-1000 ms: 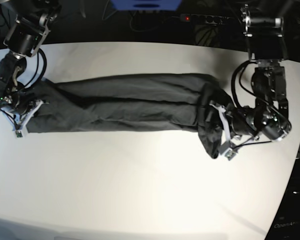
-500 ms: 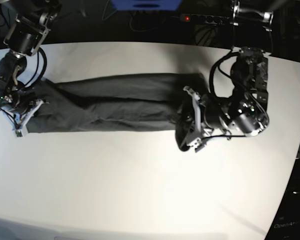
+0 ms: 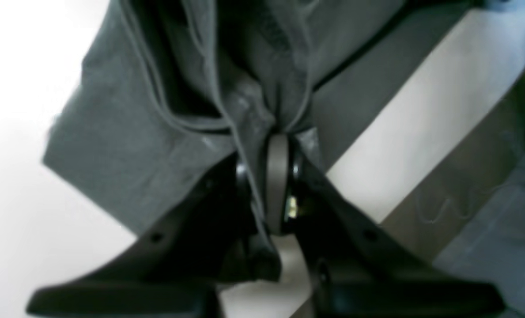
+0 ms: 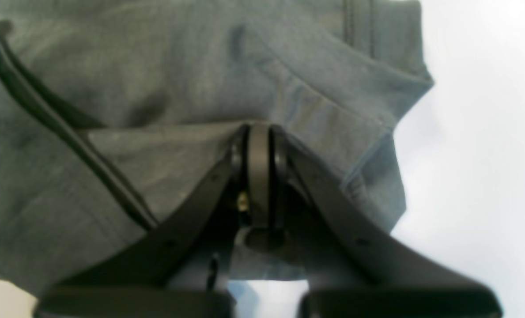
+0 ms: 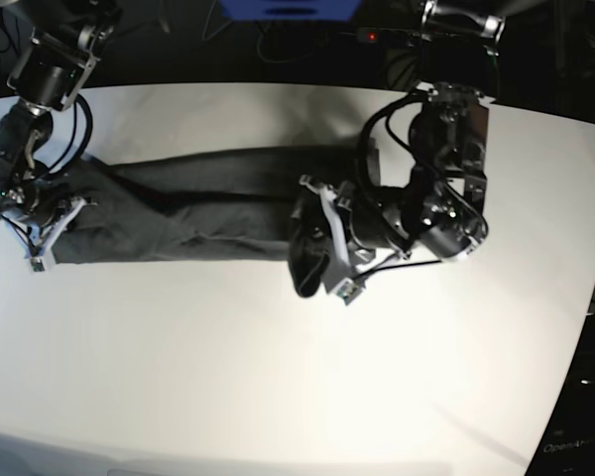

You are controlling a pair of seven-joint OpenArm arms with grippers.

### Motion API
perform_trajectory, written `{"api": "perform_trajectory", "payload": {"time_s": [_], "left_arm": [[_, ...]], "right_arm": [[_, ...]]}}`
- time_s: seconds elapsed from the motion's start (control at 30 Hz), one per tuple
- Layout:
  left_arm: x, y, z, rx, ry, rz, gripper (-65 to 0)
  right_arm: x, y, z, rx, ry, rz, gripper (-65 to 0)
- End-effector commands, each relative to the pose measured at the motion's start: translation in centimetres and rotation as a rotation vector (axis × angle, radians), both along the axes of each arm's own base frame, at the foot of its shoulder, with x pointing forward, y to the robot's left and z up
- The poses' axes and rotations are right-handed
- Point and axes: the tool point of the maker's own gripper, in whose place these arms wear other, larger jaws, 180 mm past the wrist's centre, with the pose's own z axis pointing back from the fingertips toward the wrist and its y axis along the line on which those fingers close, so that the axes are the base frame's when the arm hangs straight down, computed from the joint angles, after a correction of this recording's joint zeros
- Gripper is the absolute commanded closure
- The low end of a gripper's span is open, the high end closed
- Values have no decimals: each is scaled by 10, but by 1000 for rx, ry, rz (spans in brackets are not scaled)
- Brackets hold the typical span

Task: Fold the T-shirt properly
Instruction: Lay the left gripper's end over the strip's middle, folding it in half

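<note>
Bare table (image 5: 228,367) (near side) below the T-shirt (image 5: 198,203).

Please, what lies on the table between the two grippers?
In the base view, only the T-shirt, stretched as a long band from the right gripper to the left gripper; both clamp it.

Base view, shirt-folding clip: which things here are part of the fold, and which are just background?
Part of the job:
- T-shirt, long dark band across the table
- left gripper, shut on the T-shirt's end
- right gripper, shut on the opposite end

Just there:
- white table
- power strip with red light, behind the table
- blue object at the top edge
</note>
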Motion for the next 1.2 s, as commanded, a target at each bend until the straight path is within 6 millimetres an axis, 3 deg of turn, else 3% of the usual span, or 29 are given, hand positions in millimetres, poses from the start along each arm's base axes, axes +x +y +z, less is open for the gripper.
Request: {"api": "perform_trajectory", "payload": {"time_s": [0.0, 0.23, 0.63, 0.8, 1.17], "left_arm": [[6, -10, 13, -48, -27, 9, -36], [0, -41, 18, -149, 91, 133, -36], [-19, -62, 10, -184, 372, 408, -36], [-22, -57, 0, -127, 408, 494, -36], [-18, -62, 5, -149, 429, 565, -36]], "right_arm": [[-32, 8, -23, -1, 155, 25, -3], [-32, 9, -24, 1, 155, 25, -3], [-33, 8, -24, -1, 156, 25, -3], [-34, 8, -24, -2, 158, 26, -3], [-35, 9, -25, 0, 160, 26, -3]]}}
